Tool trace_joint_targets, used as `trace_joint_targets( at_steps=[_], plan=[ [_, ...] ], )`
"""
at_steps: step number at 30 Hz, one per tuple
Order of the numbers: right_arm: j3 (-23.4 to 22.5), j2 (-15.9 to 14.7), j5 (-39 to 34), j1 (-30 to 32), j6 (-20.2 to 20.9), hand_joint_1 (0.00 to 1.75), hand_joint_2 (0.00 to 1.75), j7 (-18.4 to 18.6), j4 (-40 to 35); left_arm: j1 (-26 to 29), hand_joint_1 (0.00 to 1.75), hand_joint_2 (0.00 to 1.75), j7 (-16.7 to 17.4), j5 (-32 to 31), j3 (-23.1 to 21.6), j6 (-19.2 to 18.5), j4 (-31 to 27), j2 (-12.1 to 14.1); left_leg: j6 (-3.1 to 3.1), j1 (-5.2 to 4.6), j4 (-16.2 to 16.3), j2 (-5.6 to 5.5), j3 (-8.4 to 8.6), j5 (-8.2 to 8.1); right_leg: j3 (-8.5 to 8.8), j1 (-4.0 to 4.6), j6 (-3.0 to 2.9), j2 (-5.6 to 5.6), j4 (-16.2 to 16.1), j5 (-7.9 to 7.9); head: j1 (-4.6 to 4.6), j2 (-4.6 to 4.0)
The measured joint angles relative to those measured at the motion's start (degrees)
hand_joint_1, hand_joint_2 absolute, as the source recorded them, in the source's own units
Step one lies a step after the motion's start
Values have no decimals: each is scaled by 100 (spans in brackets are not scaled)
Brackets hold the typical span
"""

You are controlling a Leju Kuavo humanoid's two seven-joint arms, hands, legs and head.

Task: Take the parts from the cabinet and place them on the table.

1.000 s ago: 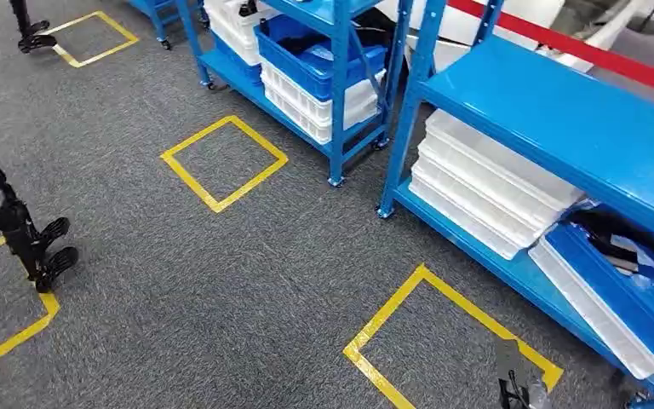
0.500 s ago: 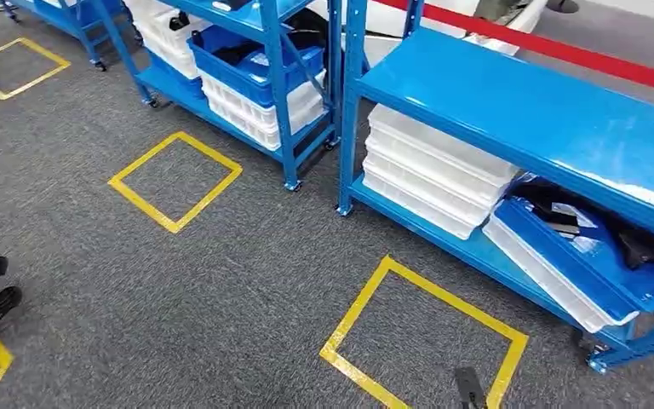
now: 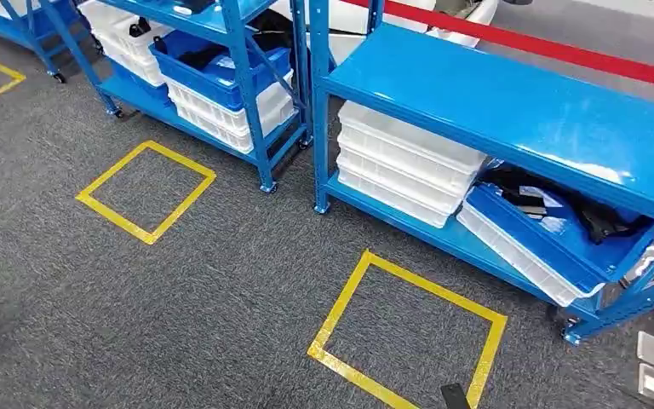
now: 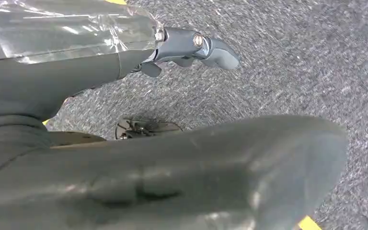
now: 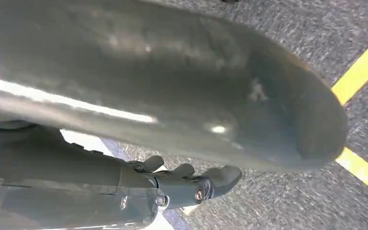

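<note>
The left robot hand (image 4: 191,48) hangs down by the robot's side over the grey carpet (image 3: 179,281). Its fingers are a little curled and apart, and it holds nothing. The right robot hand (image 5: 187,184) hangs the same way, loose and holding nothing.

The parts (image 3: 562,213) are dark things lying in a tilted blue bin (image 3: 553,243) on the bottom shelf of the near blue rack (image 3: 511,102), beside a stack of white bins (image 3: 404,166). They look like thin, light, maybe floppy pieces, but they are too small to tell well. I think a soft pinch near the middle of one piece would work best. The bin leans, so things could slide.

Since a moment ago the whole view has swung, so the camera moved. The rack now sits closer to the middle, and the yellow floor square (image 3: 409,332) lies right ahead.
</note>
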Motion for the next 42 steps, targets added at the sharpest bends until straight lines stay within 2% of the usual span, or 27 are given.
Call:
trace_joint_targets(
  at_steps=[3, 4, 5, 7, 8, 9, 11, 12, 13, 14, 17, 18, 20, 22, 23, 24, 26, 27, 28, 30, 33, 34, 35, 38, 39, 40, 42],
  plan=[
    [74, 0, -105, 2, -20, 0, 0, 17, 66, -9, 0, 0, 17, 0, -2, 0, 0, 0, -120, 33, 11, 56, 53, -53, 17, -19, -135, 119, -30, 19, -13, 0],
    [103, 0, -124, 0, -24, 0, 0, 24, 81, -14, 0, 0, 17, -2, -2, 0, 0, 0, -150, 49, 169, -148, 21, -181, 20, -22, -158, 153, -29, 25, -39, 0],
    [129, -2, -135, -14, -26, 0, 0, 35, 90, -11, 0, 0, 20, -2, -2, 0, 0, 0, -158, 47, 540, -291, -147, -420, 9, -20, -194, 193, -27, 28, -76, 0],
    [186, -4, -138, -34, -28, 0, 0, 52, 120, 6, 0, 0, 20, -2, -2, 0, 0, 0, -169, 45, 1477, -378, -582, -849, -3, 9, -233, 283, -24, 30, -100, 0],
    [201, -4, -138, -33, -31, 0, 0, 59, 133, 16, 0, 0, 28, 2, -2, 0, 0, 0, -157, 39, 1796, -392, -742, -912, -4, 24, -234, 346, -19, 30, -105, 0],
    [214, -4, -140, -24, -29, 0, 0, 68, 148, 25, 0, 0, 35, 2, -2, 0, 0, 0, -134, 31, 1805, -398, -766, -824, 2, 35, -234, 411, -15, 30, -107, 0],
    [253, -4, -142, -27, -28, 0, 0, 77, 177, 22, 0, 0, 37, 0, -2, 0, 0, 0, -46, 8, 1085, -437, -471, -340, 15, 57, -234, 545, -6, 29, -113, 0],
    [271, -2, -142, -30, -28, 0, 0, 79, 181, 17, 0, 0, 37, 0, -2, 0, 0, 0, 15, -12, 519, -543, -224, -48, 30, 65, -232, 612, -6, 29, -118, 0],
    [295, 7, -144, -29, -28, 0, 0, 81, 186, 17, 0, 0, 37, 0, -2, 0, 0, 2, 84, -22, 130, -771, -91, 26, 21, 46, -231, 655, -11, 30, -122, 0],
    [319, 20, -153, -47, -28, 0, 0, 94, 199, 14, 0, 0, 52, 0, -2, 0, 0, 15, 85, -18, 72, -834, -72, 16, 0, 72, -211, 696, 12, 27, -87, 0],
    [345, 17, -221, -37, -13, 0, 0, 105, 232, -6, 0, 0, 59, 2, -2, -15, 0, 15, 97, -67, 28, -697, -65, 37, -32, 5, -92, 828, -42, 74, -111, 0],
    [347, 15, -227, -32, -9, 0, 0, 107, 238, -7, 0, 0, 61, 0, -2, -15, 0, 6, 133, 11, -81, -631, -35, 93, -33, 49, -59, 832, -25, 63, -109, 0],
    [361, 28, -234, -31, 11, 0, 0, 105, 249, -13, 0, 0, 61, -2, -2, -15, 0, 7, 192, 17, -147, -519, 0, 129, -176, 42, -25, 410, 320, -210, -26, 0],
    [387, 26, -264, -67, 20, 0, 0, 94, 269, 5, 0, 0, 61, -2, -2, -15, 0, 7, 200, 12, -137, -369, -7, 119, -610, 16, 39, 291, 1226, -667, 7, 0],
    [393, 26, -286, -67, 31, 0, 0, 90, 269, 6, 0, 0, 61, -2, -2, -15, 0, 7, 201, 13, -134, -302, -7, 114, -772, 3, 69, 280, 1572, -771, 3, 0],
    [396, 26, -302, -54, 35, 0, 0, 83, 273, 4, 0, 0, 61, -2, -2, -15, 0, 7, 188, 18, -129, -245, -4, 104, -821, -14, 99, 270, 1679, -731, 11, 0],
    [409, 26, -336, -32, 50, 0, 0, 74, 286, 1, 0, 0, 63, -2, -2, -15, 0, 7, 149, 40, -106, -153, 10, 74, -518, -52, 131, 225, 1094, -330, 13, 0],
    [417, 22, -339, -34, 53, 0, 0, 74, 288, -3, 0, 0, 70, -2, -2, -15, 0, 7, 110, 59, -70, -101, 18, 42, -201, -64, 153, 135, 470, -39, 14, 0],
    [431, 22, -339, -47, 53, 0, 0, 72, 288, -10, 0, 0, 72, -2, -4, -15, 0, 7, 63, 69, -22, -58, 17, 3, 6, -61, 167, -43, -10, 7, 22, 0],
    [446, 28, -345, -60, 70, 0, 0, 74, 295, -25, 0, 0, 85, -2, -4, -15, 0, 11, -10, 19, 17, -30, 19, -41, -16, -20, 23, 14, 42, -21, 22, 0],
    [459, 28, -350, -52, 70, 0, 0, 74, 330, -44, 0, 0, 85, -2, -4, -17, 0, 11, -104, 37, 1, 54, 70, -62, -27, -7, -105, 121, 29, -19, -35, 0],
    [468, 28, -350, -49, 70, 0, 0, 74, 330, -49, 0, 0, 85, -2, -4, -20, 0, 11, -156, 64, 97, -103, 71, -145, -22, -32, -135, 151, 17, -2, -44, 0],
    [483, 26, -352, -56, 70, 0, 0, 74, 332, -54, 0, 0, 87, -2, -4, -30, 0, 11, -170, 60, 344, -277, -39, -336, -31, -34, -162, 187, 18, 4, -83, 0],
    [494, 26, -369, -81, 70, 0, 0, 92, 350, -31, 0, 0, 118, 0, -4, -61, 0, 11, -177, 55, 1636, -388, -638, -930, -47, 2, -209, 315, 21, 12, -113, 0],
    [498, 26, -374, -77, 70, 0, 0, 98, 365, -22, 0, 0, 127, 0, -7, -70, 0, 11, -165, 49, 1838, -394, -747, -931, -43, 15, -211, 372, 21, 12, -122, 0],
    [502, 26, -384, -68, 70, 0, 0, 114, 376, -19, 0, 0, 138, 0, -7, -81, 0, 11, -131, 35, 1732, -398, -713, -788, -34, 26, -212, 431, 22, 12, -120, 0],
    [514, 26, -398, -69, 70, 0, 0, 122, 382, -25, 0, 0, 138, 0, -7, -83, 0, 11, -26, 4, 880, -460, -349, -256, -7, 46, -210, 562, 22, 12, -127, 0]
  ],
)
